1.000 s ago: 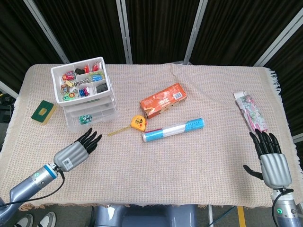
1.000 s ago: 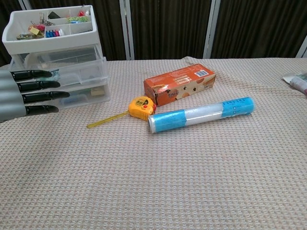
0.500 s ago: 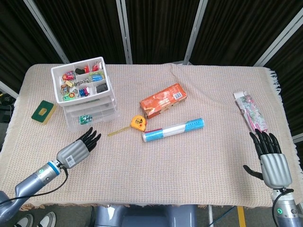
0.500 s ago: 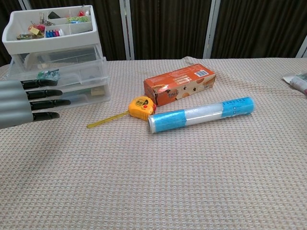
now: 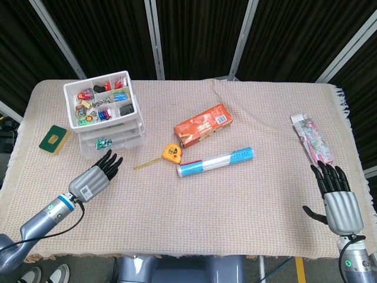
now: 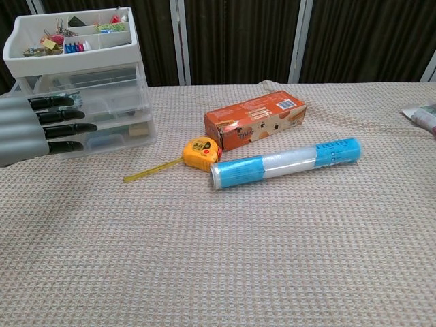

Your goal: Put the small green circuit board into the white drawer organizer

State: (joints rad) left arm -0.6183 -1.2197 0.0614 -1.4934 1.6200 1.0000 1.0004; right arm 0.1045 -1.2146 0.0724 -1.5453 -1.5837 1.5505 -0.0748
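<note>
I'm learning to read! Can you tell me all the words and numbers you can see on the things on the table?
No text here is sharp enough to quote.
Orange box: white print on top and front, too small to read.
Blue and white tube: marks near its blue end, blurred.
Yellow tape measure: red label, unreadable.
Left hand: a small label on its back, too small.
Flowery packet: pattern only, no words legible.

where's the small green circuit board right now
In the head view the small green circuit board lies inside the clear drawer of the white drawer organizer at the table's far left, just beyond the left hand's fingertips.
</note>
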